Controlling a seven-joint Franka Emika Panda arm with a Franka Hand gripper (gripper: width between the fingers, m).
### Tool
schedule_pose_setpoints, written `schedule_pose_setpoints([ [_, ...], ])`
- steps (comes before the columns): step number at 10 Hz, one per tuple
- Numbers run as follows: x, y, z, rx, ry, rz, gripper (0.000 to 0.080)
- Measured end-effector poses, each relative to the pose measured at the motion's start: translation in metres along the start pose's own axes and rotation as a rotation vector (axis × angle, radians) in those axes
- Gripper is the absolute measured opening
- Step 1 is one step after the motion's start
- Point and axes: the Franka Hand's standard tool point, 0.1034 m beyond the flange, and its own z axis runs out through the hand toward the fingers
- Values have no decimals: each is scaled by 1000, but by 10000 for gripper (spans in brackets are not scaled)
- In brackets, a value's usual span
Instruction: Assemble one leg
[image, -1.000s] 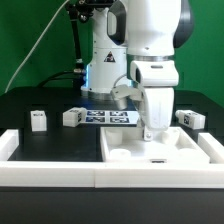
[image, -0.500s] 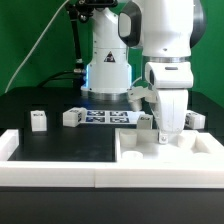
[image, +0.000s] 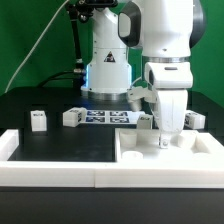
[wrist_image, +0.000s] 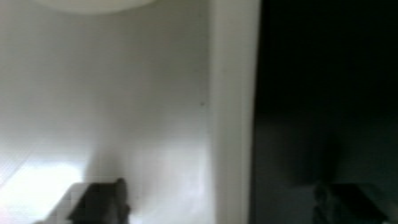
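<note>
Leg (image: 38, 120), small blocky white peg w/ b&w tag, sits apart; fingers (wrist_image: 98, 202) wide, straddling smooth white panel (image: 205, 143) rim.

No words or numbers could be read. Black-and-white square tags stood on the marker board (image: 105, 117) and on the leg (image: 38, 120) at far left. A dark mark on the arm's base (image: 110, 62) was too small to read. The wrist view was blurred.

Four legs (image: 37, 120), one panel (image: 135, 150).
</note>
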Motion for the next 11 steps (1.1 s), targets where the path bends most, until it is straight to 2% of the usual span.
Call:
schedule_pose_setpoints([
  [1,0,0,0,0,0,0,622],
  [6,0,0,0,-1,0,1,649],
  [7,1,-1,-8,-8,-2,27,649],
  [8,4,-6,-22,-20,-6,38,649],
  [11,20,-34,-49,-32,-13,98,649],
])
